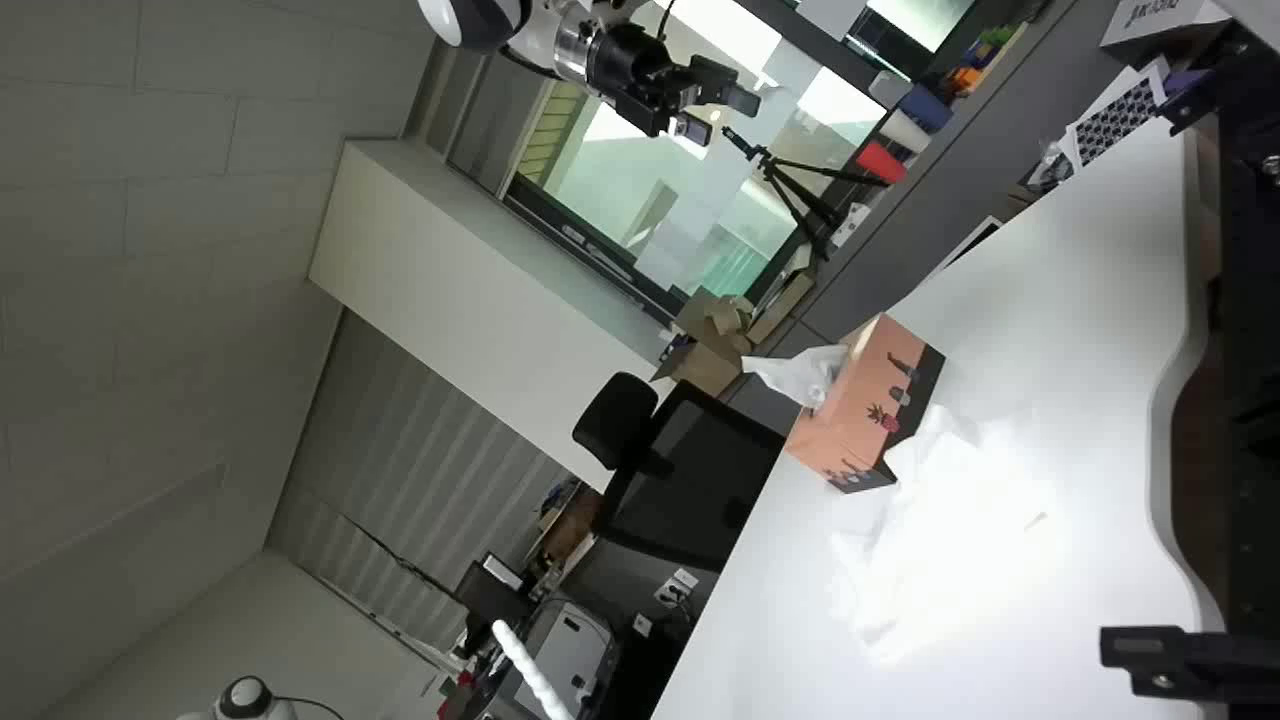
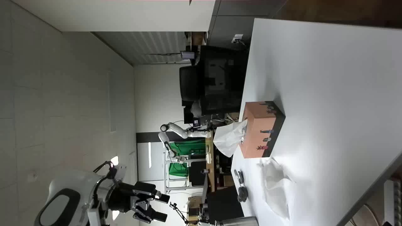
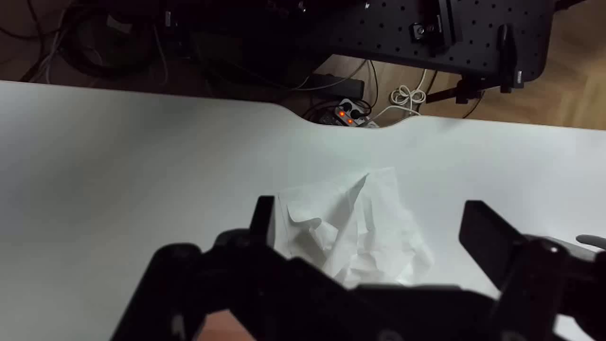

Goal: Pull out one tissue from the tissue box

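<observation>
White loose tissue [image 3: 357, 234] inside table edge [image 3: 227, 104]; hand [image 2: 163, 207] spread, well above.

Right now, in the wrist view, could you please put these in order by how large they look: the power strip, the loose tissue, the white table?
Largest to smallest:
1. White table, by far.
2. Loose tissue, though partly hidden.
3. Power strip, clearly the smallest, and probably also farther away.

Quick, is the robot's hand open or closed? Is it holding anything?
Hand: open, holding nothing; a loose tissue lies on the table.
</observation>
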